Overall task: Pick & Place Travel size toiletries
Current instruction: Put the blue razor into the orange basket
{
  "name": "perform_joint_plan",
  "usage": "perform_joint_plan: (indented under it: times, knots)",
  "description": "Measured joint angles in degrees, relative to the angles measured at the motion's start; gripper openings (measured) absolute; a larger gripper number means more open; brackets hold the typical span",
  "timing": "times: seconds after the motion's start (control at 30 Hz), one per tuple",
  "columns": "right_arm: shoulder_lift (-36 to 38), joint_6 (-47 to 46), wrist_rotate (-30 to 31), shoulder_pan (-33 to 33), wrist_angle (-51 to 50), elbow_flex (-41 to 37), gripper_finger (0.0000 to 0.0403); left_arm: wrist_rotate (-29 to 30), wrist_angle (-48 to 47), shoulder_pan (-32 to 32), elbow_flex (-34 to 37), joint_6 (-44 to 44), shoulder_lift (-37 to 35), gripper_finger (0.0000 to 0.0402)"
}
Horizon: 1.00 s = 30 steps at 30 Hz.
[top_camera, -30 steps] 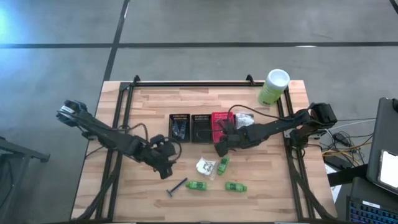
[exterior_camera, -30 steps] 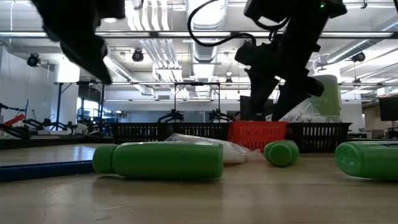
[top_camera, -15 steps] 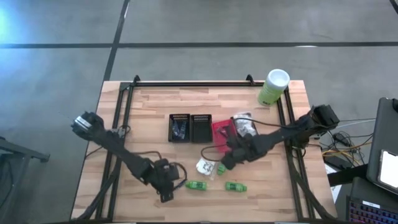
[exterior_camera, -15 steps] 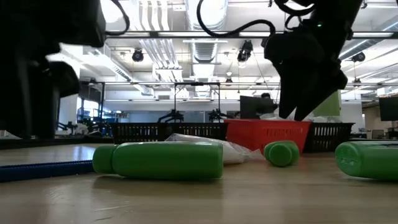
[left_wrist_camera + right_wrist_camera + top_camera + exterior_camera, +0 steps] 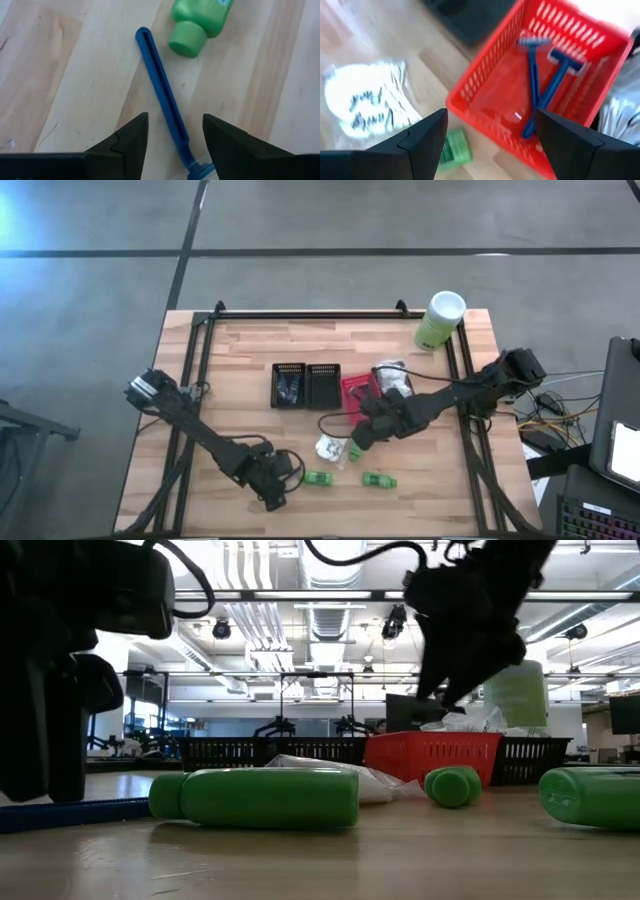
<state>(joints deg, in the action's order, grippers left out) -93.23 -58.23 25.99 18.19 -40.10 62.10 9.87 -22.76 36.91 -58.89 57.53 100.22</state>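
— Where was your left tool [image 5: 175, 120] at that moment?

— Low over the front part of the surface [image 5: 60, 75], fingers spread, nothing in them. The blue razor [image 5: 162, 95] lay flat between the two tips, handle running away from me and the head end close to my wrist. A green bottle [image 5: 200, 22] lay just beside the far end of the handle, its cap nearly touching it

— So how did you mean to take it?

— I judged the handle had to be pinched across its narrow width, around the middle. It was a thin, stiff plastic stick with a slot down its length, lying at a slant to my fingers, so I thought a slight turn of the wrist would square me up. It sat so flat on the wood that the tips needed to come right down to the boards, or they would close over the top of it. I also wanted to stay clear of the bottle, which was round and smooth and would probably roll at a nudge

— And the right tool [image 5: 491, 114]?

— It hung spread and empty above the near edge of the red basket [image 5: 485, 75], a rigid mesh of thin plastic bars. Two blue razors [image 5: 532, 75] were already in there, leaning together. Next to the basket on the surface lay a white packet [image 5: 365, 105], crinkly with dark print, and I reckoned that one would deform under a grip
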Motion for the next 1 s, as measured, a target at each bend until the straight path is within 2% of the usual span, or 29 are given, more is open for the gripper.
perform_joint_plan:
  times: [0.2,0.4,0.53,0.83,1.0]
  knots:
    - [0.0,6.2,1.1,-3.1,0.2,4.0,0.0303,0.1,0.0,0.0,0.0,0.1,1.8,0.0193]
    - [2.1,10.5,-5.0,-4.6,-0.1,6.1,0.0293,-0.2,-0.2,0.0,-0.1,0.9,2.4,0.0184]
    - [3.3,10.0,-5.2,-4.4,-0.5,5.7,0.0276,0.0,-0.8,0.0,-0.1,0.0,2.4,0.0152]
    - [4.1,6.7,-5.1,-3.0,-5.3,4.4,0.0240,3.2,-1.2,0.1,0.9,-5.0,2.5,0.0036]
    - [6.1,5.9,-5.4,-1.7,-6.6,4.3,0.0226,4.4,-1.6,0.0,1.0,-5.0,2.2,0.0024]
